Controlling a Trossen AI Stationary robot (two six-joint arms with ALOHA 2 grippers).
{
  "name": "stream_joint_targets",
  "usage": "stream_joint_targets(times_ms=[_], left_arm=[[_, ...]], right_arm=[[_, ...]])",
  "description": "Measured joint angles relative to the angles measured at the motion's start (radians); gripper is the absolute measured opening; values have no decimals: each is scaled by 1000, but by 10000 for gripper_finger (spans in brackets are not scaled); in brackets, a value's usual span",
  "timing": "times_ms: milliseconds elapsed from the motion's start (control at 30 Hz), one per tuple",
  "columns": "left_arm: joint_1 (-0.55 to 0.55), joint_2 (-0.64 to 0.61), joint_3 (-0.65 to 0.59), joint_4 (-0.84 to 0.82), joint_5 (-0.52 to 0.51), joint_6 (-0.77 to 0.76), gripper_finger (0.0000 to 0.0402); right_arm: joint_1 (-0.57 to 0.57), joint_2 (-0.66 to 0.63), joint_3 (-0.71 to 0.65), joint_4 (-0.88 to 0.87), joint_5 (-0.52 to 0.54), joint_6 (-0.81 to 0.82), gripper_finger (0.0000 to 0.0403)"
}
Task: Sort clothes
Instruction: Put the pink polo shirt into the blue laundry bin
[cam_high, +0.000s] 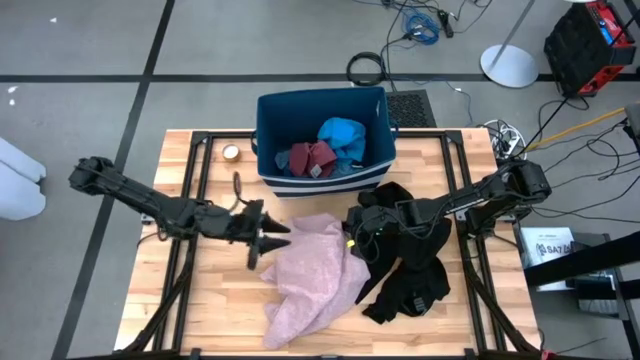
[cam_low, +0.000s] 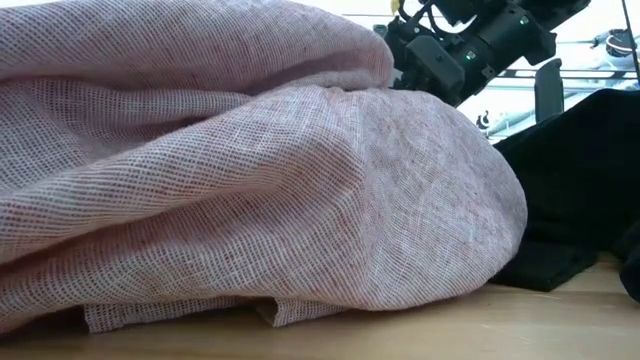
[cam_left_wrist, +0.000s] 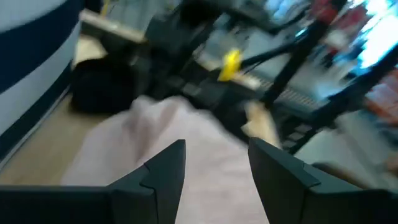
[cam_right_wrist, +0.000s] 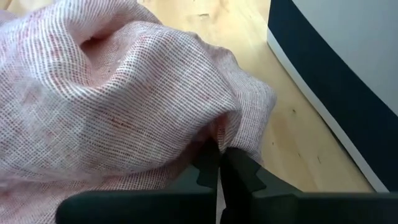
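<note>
So the big pale pink garment (cam_high: 310, 275) is lying crumpled in the middle of the counter (cam_high: 200, 310), with a black garment (cam_high: 410, 270) bunched up right against its right side. The right gripper (cam_right_wrist: 219, 163) is clenched on a fold at the pink one's right edge. The left gripper (cam_high: 268, 238) sits at its left edge, fingers spread apart, nothing in them. On the far side, the dark blue bin (cam_high: 272, 125) has teal (cam_high: 343, 135) and maroon (cam_high: 310, 158) pieces inside.

1 pink garment (cam_high: 310, 275), 1 black (cam_high: 410, 260), 1 teal (cam_high: 343, 135), 1 maroon (cam_high: 310, 158), 1 bin (cam_high: 268, 120).
</note>
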Motion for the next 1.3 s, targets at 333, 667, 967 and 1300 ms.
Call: stream_joint_targets(times_ms=[333,667,967,1300], left_arm=[[25,277,58,-11,98,178,185],[23,426,290,-325,147,360,235],[86,490,364,-423,178,133,291],[107,701,363,-440,184,257,306]], right_arm=[[1,0,0,0,-5,-12,0],[1,0,0,-10,-10,-12,0],[1,0,0,-9,-10,-13,0],[1,0,0,-9,-37,-23,0]])
